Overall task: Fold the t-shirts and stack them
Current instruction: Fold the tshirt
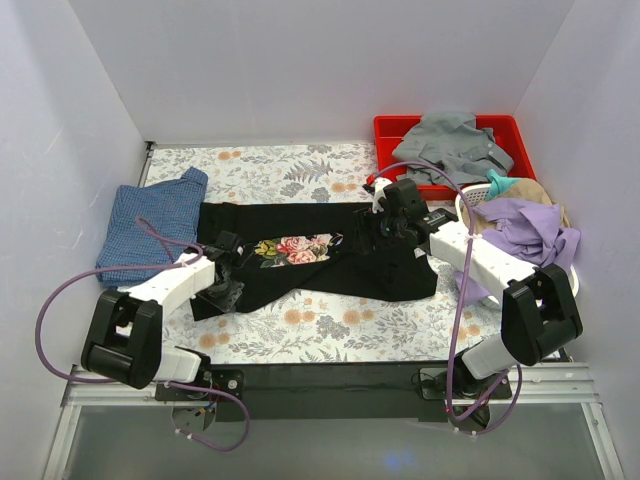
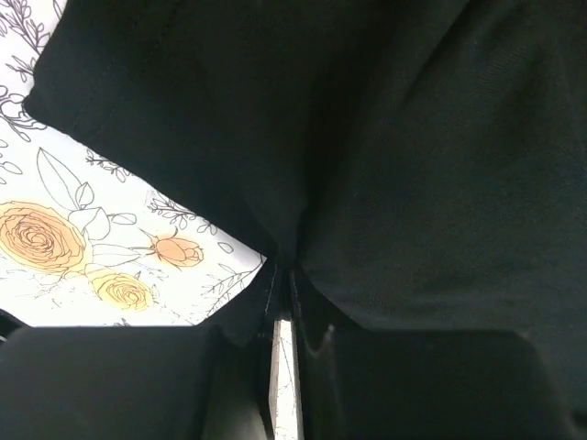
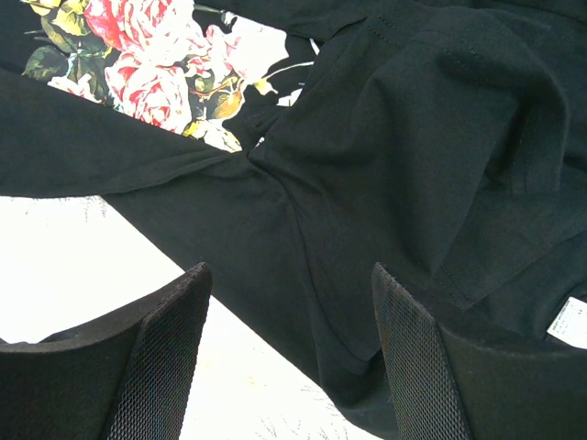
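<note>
Black cloth is clenched in your left pincer: the fingers are pressed together on a small pinch of the black shirt, and the cloth draws into folds toward that point. Just beside it, the flowered desk shows under the edge of the shirt.

Your right pincer is released, with the fingers wide apart. It hovers low over the other end of the same shirt, where the cloth is bunched in several layers. The rose print lies a little beyond it.

From above, the black shirt lies across the middle of the desk, long and only partly folded. The blue shirt lies at the left side, just beside the black one; I cannot tell if they touch.

I think three things could go wrong here:
- The left pinch looks small and close to the edge, so a quick pull may let the cloth slip out.
- If the right pincer closes where it is now, it may take too many layers, and the fold will come out crooked.
- If you drag the shirt to the left, it may push the blue shirt out of place.
</note>
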Available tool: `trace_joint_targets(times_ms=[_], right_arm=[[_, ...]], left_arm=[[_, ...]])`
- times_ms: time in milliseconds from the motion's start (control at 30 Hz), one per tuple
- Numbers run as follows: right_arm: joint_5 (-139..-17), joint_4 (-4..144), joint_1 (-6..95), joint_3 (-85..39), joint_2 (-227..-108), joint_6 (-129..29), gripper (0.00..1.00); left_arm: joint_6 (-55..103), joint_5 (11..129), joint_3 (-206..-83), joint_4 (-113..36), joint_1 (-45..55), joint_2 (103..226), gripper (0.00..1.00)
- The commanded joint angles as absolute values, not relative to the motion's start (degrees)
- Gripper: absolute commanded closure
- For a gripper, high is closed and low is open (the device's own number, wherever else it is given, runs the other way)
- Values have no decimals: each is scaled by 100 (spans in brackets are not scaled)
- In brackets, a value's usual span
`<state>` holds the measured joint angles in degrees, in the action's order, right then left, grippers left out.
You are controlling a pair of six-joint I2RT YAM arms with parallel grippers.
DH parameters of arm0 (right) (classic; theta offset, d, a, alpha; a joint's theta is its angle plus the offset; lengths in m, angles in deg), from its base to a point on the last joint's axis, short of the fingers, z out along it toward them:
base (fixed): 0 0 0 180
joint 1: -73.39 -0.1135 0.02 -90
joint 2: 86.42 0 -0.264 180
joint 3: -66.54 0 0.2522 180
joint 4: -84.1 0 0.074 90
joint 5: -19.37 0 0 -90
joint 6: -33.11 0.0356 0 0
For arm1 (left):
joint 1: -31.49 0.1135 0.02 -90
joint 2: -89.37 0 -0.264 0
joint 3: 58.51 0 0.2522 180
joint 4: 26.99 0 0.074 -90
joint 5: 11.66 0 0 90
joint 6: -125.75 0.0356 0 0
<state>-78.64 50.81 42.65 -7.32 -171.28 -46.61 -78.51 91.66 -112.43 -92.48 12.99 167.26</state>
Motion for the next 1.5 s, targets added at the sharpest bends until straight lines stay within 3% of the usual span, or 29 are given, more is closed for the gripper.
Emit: trace_joint_targets(times_ms=[0, 267, 500, 1067, 1467], right_arm=[[-7845, 5101, 4289, -813, -17168, -4731, 24], [-8458, 5110, 4298, -910, -17299, -4854, 25], [-8627, 5127, 4298, -849, -17352, -4889, 26], [-8592, 5083, 4298, -849, -17352, -4872, 26], [-8820, 5022, 4289, -945, -17563, -4925, 26]], left_arm=[[-8642, 9346, -10927, -9305, 1286, 16769, 100], [-8255, 9284, -11137, -9629, 1286, 16163, 100], [-7921, 9521, -12034, -10201, 1277, 15907, 100], [-6673, 10717, -13861, -10184, 1584, 17787, 100], [-5856, 11190, -14477, -9876, 1936, 18569, 100]])
